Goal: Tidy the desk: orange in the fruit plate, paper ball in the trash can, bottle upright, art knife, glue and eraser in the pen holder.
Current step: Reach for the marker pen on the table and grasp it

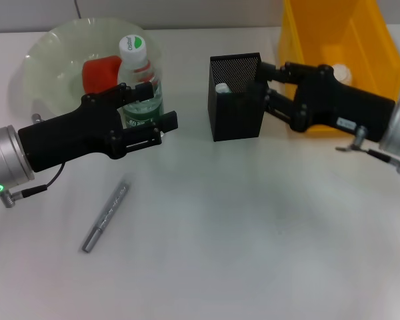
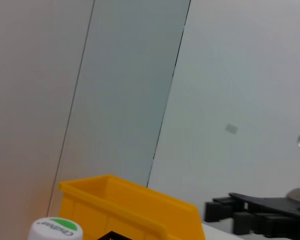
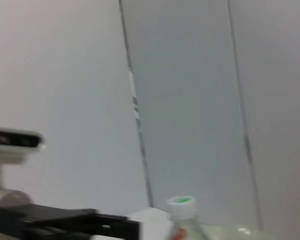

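Head view of a white, matte tabletop (image 1: 253, 233) carrying one of each item. One large translucent pale-green fruit plate (image 1: 50, 57) with a wavy scalloped rim sits at the far left and contains one reddish-orange fruit, the orange (image 1: 100, 73). One clear plastic bottle (image 1: 141, 80) with a green-and-white label and a white cap bearing a green mark stands upright against the near rim of the plate. The black left gripper (image 1: 153, 110) is closed around the bottle's labelled body, one finger crossing above the label and the other below it. One black metal-mesh pen holder (image 1: 237, 100), a square cup taller than wide, stands at centre, with a small white object visible inside near its rim. The black right gripper (image 1: 265, 83) reaches the pen holder's right upper edge and touches it; its fingers are partly open. One bright yellow rectangular plastic trash can (image 1: 333, 40) with sloping walls stands at the far right, behind the right arm, with a pale rounded object inside. One slender grey metallic art knife (image 1: 107, 215) lies flat on the tabletop in front of the left arm, apart from everything else.
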